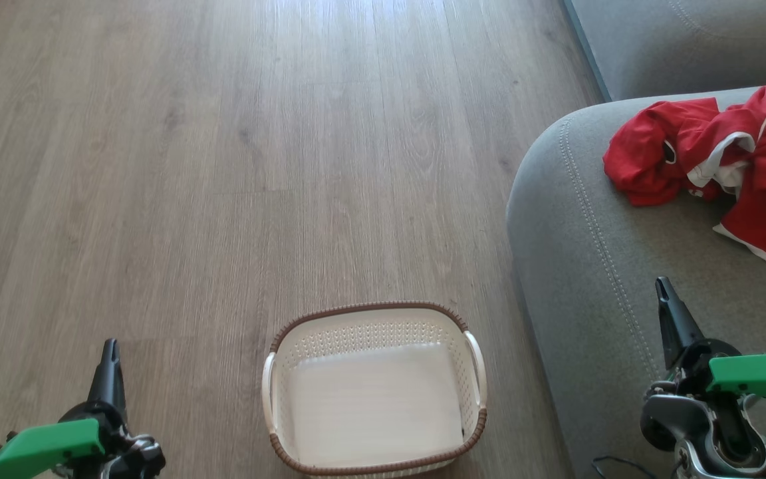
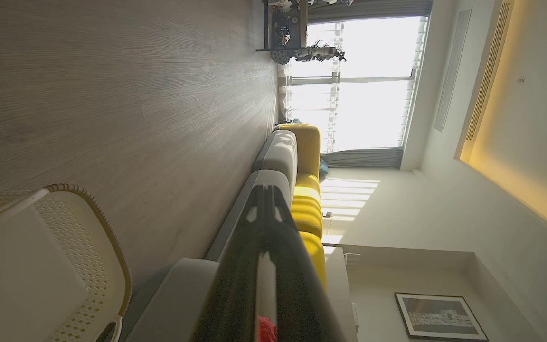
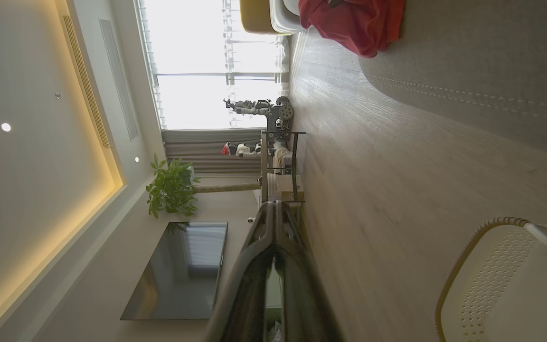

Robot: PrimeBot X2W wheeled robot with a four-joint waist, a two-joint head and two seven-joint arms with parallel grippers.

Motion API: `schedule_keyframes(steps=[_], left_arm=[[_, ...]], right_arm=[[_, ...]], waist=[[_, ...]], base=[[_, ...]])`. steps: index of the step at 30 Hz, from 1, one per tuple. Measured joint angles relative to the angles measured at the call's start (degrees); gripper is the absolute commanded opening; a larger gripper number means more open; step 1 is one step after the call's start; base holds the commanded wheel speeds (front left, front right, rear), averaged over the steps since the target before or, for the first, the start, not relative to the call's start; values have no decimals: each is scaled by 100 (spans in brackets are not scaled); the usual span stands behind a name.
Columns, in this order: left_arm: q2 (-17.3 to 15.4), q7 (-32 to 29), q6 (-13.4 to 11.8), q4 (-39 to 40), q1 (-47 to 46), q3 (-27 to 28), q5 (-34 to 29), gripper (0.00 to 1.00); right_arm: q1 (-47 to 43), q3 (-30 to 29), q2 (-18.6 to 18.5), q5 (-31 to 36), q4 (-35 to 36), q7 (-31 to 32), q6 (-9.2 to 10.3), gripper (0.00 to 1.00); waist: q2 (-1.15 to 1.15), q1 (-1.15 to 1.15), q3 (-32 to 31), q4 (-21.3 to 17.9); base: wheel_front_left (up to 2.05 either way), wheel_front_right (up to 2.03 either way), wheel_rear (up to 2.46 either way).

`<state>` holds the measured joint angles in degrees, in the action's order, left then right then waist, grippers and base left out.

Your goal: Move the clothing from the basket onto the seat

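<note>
Head view, looking down past our two arms. The basket (image 1: 370,309) stands on the wooden floor (image 1: 223,166) straight ahead of us, between our arms, and we see its bare cream bottom: nothing lies in it. The clothing (image 1: 709,156), a crumpled red heap with white trim, rests on the grey seat (image 1: 589,266) to our right, close to the rounded, stitched edge, but it is unlikely to slide off. From this we judge the task done, with nothing left to carry.

Our left gripper (image 1: 110,349) hangs low over the floor to the left of the basket, fingers pressed together and holding nothing. Our right gripper (image 1: 665,293) hovers above the near part of the seat, well apart from the clothing, its fingers likewise together and empty. Both point forward at our sides, which reads as a resting pose: clear of basket and clothing, so neither gets knocked.
</note>
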<state>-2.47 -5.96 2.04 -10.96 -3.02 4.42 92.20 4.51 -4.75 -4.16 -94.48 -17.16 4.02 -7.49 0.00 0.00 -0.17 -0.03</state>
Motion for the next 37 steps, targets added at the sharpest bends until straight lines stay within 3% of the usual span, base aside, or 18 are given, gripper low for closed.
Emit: schedule_keyframes(steps=[37], left_arm=[[2,-1,0,1,-4,3,0,0]], right_arm=[[0,219,-167,-199,25,-152,0,0]], waist=[[0,0,1,1]], base=[[0,0,0]])
